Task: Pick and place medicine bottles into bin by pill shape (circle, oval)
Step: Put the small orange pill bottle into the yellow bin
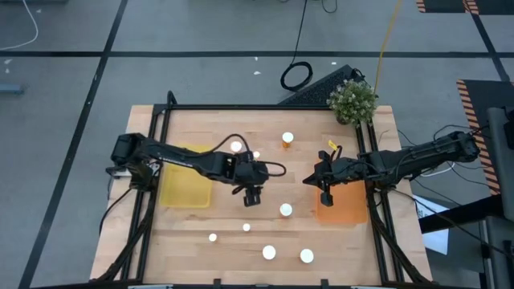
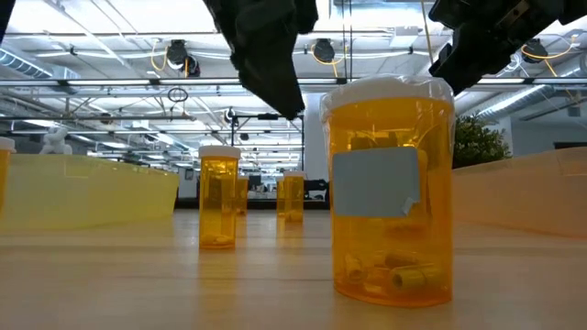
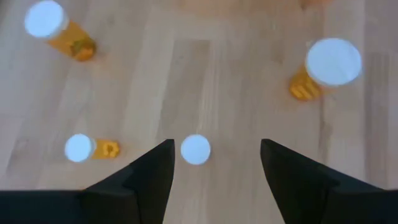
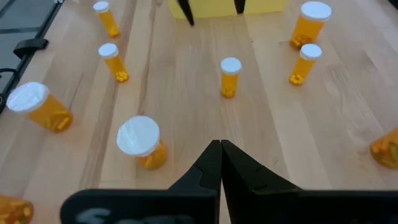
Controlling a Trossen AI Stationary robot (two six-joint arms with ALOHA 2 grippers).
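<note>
Left gripper (image 1: pixel 252 198), fingers (image 3: pixel 149 180) spread and empty, poised over mid-table above a small white-capped bottle (image 3: pixel 195 149). Right gripper (image 1: pixel 324 195), fingertips pressed together and empty, at the orange tray (image 1: pixel 345 210). Amber cylindrical medicine bottles (image 1: pixel 286 210) stand scattered on the wooden table (image 1: pixel 193 233); the nearest (image 2: pixel 391 192) bears a blank label. Yellow tray (image 1: pixel 185 189) beneath the left arm.

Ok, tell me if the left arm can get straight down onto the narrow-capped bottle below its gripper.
Probably yes. The left gripper is open above the small narrow-capped bottle, whose white cap shows between the fingers. The neighbouring bottles stand well apart, and the right gripper is off by the orange bin.
</note>
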